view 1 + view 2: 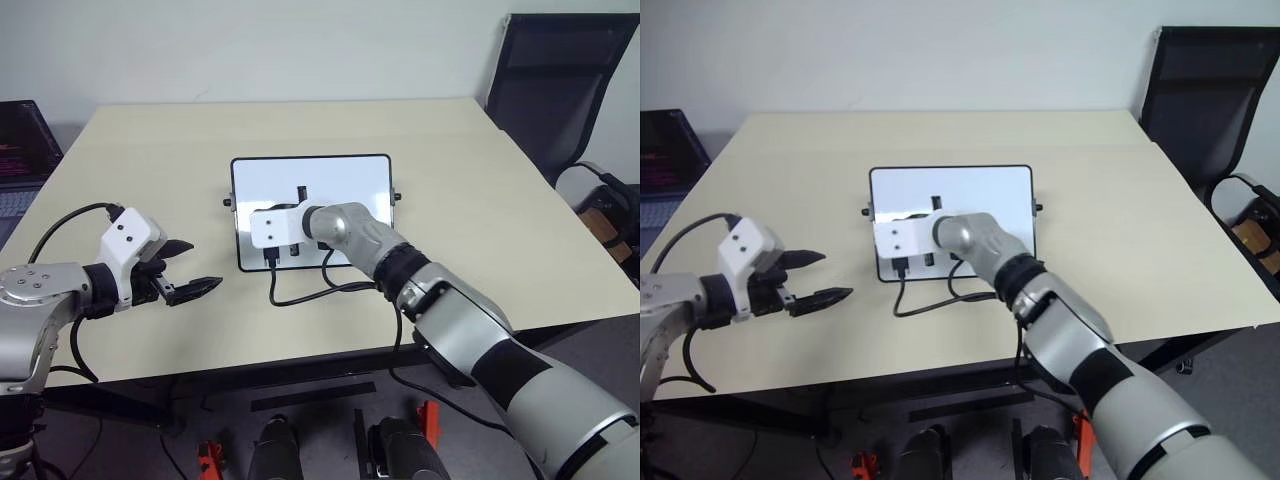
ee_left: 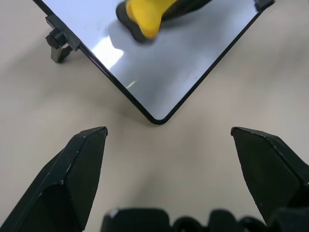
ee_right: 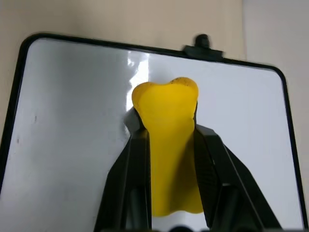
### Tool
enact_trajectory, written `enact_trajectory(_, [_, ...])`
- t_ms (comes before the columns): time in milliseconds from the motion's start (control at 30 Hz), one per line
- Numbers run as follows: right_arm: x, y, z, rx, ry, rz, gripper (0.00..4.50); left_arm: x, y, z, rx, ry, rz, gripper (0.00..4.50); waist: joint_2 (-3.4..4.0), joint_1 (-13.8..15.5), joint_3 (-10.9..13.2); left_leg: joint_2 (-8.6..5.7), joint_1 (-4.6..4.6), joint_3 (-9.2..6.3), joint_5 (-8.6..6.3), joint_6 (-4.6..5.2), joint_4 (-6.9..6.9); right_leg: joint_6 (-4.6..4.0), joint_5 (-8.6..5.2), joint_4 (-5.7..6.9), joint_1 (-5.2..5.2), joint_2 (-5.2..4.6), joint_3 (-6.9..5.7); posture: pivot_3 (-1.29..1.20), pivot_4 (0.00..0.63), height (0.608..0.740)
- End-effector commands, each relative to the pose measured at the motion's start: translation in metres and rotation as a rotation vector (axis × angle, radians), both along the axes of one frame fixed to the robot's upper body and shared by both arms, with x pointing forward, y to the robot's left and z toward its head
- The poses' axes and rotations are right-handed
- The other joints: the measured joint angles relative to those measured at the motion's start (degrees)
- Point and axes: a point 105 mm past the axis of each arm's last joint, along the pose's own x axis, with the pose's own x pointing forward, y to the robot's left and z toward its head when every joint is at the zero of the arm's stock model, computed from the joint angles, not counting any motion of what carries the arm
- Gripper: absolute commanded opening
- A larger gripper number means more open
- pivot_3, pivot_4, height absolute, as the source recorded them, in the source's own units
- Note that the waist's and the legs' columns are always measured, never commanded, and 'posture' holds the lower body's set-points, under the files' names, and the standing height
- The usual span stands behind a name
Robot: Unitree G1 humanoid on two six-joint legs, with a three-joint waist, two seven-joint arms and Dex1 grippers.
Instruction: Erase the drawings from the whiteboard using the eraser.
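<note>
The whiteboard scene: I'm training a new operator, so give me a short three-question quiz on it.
1. True or false: the right gripper holds the eraser.
2. Are the left gripper's jaws open or shut?
3. The eraser is over the: A) table B) whiteboard C) chair

Key: 1 true; 2 open, holding nothing; 3 B.

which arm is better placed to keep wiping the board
Right. Its tool is shut on the eraser and sits over the whiteboard. The left tool is open, holds nothing, and hangs over the table beside the board.
</note>
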Motion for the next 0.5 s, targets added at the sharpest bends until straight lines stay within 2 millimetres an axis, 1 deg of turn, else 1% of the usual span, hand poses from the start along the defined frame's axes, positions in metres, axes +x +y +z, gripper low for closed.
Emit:
enact_trajectory(33, [-0.017, -0.014, 0.017, 0.128, 0.102, 0.028, 0.87, -0.001, -0.01, 0.009, 0.007, -0.048, -0.048, 4.5, -0.01, 0.0, 0.0, 0.01, -0.02, 0.01, -0.01, -0.02, -0.01, 0.18, -0.02, 0.0, 0.01, 0.01, 0.0, 0.0, 0.15, 0.74])
enact_trajectory(67, [-0.025, -0.025, 0.017, 0.16, 0.148, 0.024, 0.87, 0.0, -0.013, 0.01, 0.005, -0.053, -0.057, 4.5, -0.02, 0.1, 0.0, 0.01, -0.04, 0.03, -0.06, -0.09, -0.01, 0.31, 0.01, 0.04, -0.01, 0.03, 0.03, 0.0, 0.15, 0.74])
enact_trajectory(167, [-0.048, -0.059, 0.014, 0.233, 0.256, -0.021, 0.87, 0.001, -0.021, 0.013, -0.006, -0.066, -0.086, 4.5, 0.0, 0.3, 0.0, 0.03, -0.17, 0.03, -0.19, -0.28, -0.02, 0.2, -0.02, 0.08, -0.11, 0.06, 0.02, 0.0, 0.15, 0.74])
enact_trajectory(267, [-0.062, -0.096, 0.012, 0.284, 0.323, -0.122, 0.87, 0.002, -0.033, 0.016, -0.019, -0.075, -0.124, 4.5, 0.01, 0.2, 0.0, 0.04, -0.43, 0.02, -0.21, -0.31, 0.0, 0.21, -0.03, 0.06, -0.33, 0.08, 0.01, 0.0, 0.15, 0.74])
enact_trajectory(400, [-0.074, -0.143, 0.008, 0.321, 0.376, -0.275, 0.87, 0.001, -0.056, 0.016, -0.038, -0.075, -0.206, 4.5, 0.02, 0.1, 0.0, 0.04, -0.38, 0.06, -0.21, -0.32, 0.1, 0.45, -0.17, 0.04, -0.31, 0.08, 0.05, 0.0, 0.15, 0.74])
enact_trajectory(433, [-0.076, -0.154, 0.008, 0.33, 0.38, -0.316, 0.87, 0.001, -0.063, 0.017, -0.044, -0.075, -0.23, 4.5, 0.01, 0.1, 0.0, 0.04, -0.36, 0.06, -0.21, -0.32, 0.13, 0.32, -0.23, 0.04, -0.28, 0.08, 0.05, 0.0, 0.15, 0.74])
enact_trajectory(500, [-0.074, -0.181, 0.005, 0.352, 0.389, -0.433, 0.87, 0.0, -0.079, 0.016, -0.061, -0.071, -0.298, 4.5, 0.01, 0.1, 0.0, 0.04, -0.32, 0.08, -0.21, -0.32, 0.18, 0.11, -0.28, 0.04, -0.27, 0.08, 0.1, 0.0, 0.15, 0.74])
